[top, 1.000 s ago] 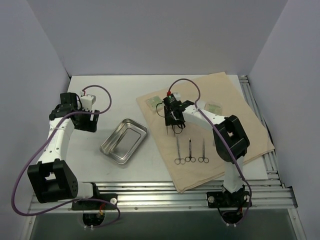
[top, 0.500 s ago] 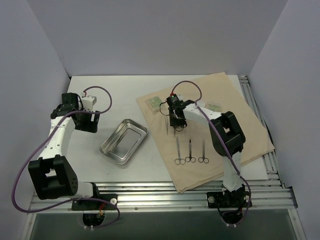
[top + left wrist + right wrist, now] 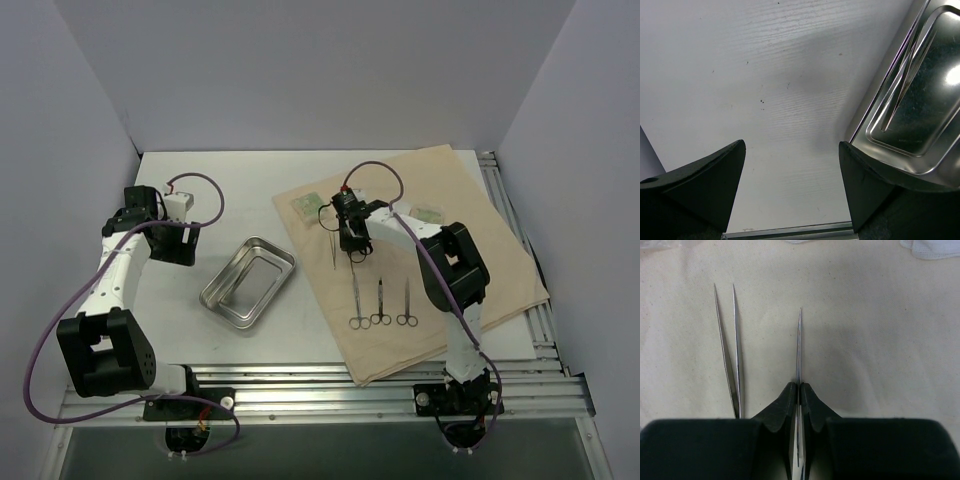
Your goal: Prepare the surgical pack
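The tan cloth [image 3: 480, 240] lies spread on the right half of the table. My right gripper [image 3: 350, 243] is down on it, shut on one pair of tweezers [image 3: 799, 340], whose squeezed tips stick out past my fingers [image 3: 785, 405]. A second pair of tweezers [image 3: 729, 355] lies loose just to the left, also seen from above [image 3: 331, 252]. Three scissors [image 3: 381, 302] lie in a row nearer the front. The steel tray [image 3: 248, 281] sits left of the cloth with a pair of tweezers in it. My left gripper [image 3: 176, 246] hangs open over bare table beside the tray [image 3: 920, 95].
Green packets [image 3: 305, 206] [image 3: 430, 213] lie at the cloth's far end. White gauze [image 3: 932, 249] shows at the top edge of the right wrist view. White walls close in the back and both sides. A metal rail [image 3: 330, 385] runs along the front edge.
My right gripper's jaws have closed onto the tweezers after shifting slightly on the cloth. The left arm has stayed still.
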### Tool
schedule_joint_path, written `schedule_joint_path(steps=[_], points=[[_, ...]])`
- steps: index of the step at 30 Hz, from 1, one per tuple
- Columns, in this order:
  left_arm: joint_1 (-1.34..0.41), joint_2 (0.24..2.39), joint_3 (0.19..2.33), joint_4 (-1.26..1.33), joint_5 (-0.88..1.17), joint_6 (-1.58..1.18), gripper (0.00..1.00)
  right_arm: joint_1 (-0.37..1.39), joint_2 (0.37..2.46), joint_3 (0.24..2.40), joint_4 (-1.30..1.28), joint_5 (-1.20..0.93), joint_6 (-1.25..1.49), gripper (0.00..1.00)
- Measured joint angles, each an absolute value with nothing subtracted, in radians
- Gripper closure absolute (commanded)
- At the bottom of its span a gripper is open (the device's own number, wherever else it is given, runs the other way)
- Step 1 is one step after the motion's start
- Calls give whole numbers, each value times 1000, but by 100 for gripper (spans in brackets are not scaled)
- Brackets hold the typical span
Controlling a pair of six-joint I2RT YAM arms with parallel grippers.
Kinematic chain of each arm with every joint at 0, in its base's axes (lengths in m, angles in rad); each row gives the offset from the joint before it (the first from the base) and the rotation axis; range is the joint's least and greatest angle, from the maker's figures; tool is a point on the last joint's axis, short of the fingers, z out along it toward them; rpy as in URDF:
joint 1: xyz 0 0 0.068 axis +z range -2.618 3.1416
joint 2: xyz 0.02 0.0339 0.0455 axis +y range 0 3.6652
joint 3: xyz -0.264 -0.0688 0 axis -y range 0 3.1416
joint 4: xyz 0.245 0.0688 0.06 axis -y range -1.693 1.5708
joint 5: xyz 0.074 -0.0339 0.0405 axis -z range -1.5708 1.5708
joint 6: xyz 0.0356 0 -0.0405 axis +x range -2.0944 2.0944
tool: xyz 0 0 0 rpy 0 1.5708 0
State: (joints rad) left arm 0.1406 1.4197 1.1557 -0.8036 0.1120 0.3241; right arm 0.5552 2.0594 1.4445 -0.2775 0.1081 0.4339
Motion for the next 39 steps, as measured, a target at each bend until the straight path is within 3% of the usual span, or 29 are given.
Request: schedule_joint_path(steps=[5, 9, 15, 20, 26, 39], points=[[141, 1420, 1156, -804, 112, 325, 15, 563, 2014, 1440, -285, 164, 496, 100], [141, 1420, 1156, -802, 112, 326, 15, 598, 1845, 1404, -255, 239, 619, 100], [141, 1420, 1156, -801, 112, 325, 15, 820, 1669, 1428, -98, 377, 916, 100], [141, 1416, 1156, -802, 112, 326, 15, 974, 1885, 1665, -131, 389, 1113, 100], [141, 1398, 1155, -801, 112, 326, 15, 1033, 2207, 1936, -309, 351, 1291, 100], [141, 1370, 1125, -789, 117, 327, 15, 1087, 2373, 2067, -494, 328, 1487, 100]])
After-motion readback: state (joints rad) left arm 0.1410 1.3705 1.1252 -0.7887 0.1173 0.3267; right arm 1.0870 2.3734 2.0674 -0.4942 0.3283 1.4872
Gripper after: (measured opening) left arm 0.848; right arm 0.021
